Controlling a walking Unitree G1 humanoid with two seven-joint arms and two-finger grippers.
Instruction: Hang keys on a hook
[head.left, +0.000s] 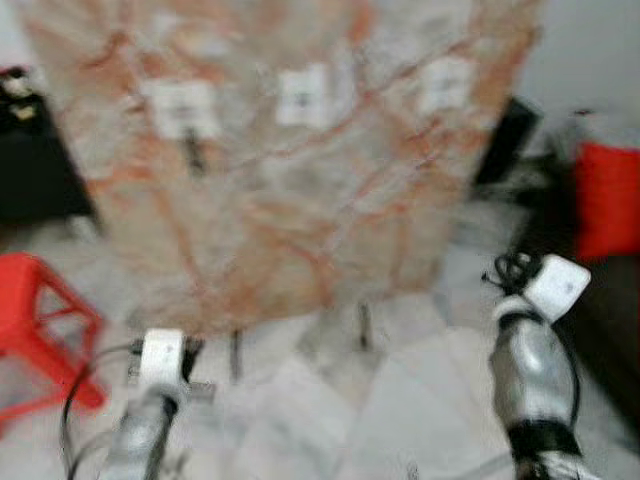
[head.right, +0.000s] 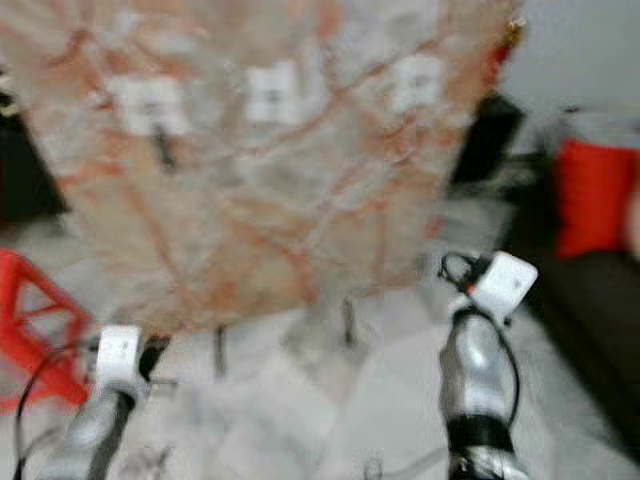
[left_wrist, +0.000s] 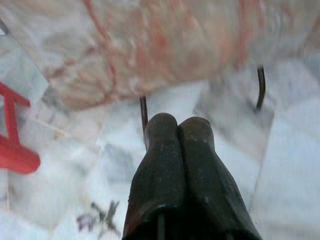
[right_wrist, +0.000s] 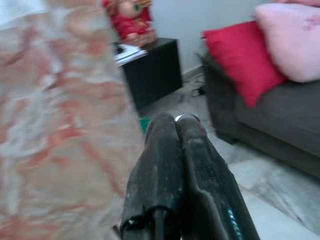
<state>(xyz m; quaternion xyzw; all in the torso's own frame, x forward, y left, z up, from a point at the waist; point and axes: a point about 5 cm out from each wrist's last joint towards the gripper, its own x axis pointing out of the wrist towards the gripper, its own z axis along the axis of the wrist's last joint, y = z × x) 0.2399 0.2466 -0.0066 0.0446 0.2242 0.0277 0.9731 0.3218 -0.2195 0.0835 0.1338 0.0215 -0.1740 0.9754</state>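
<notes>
Key ring (right_wrist: 187, 118) peeks between the right pincer's (right_wrist: 177, 125) pressed-together fingertips.

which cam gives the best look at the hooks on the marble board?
Left eye view: it faces the marble board and shows three white hook mounts in a row near its top, though blurred. The right eye view shows the same, equally blurred. Both wrist views catch just a stretch of the board past each shut pincer, left and right.
</notes>
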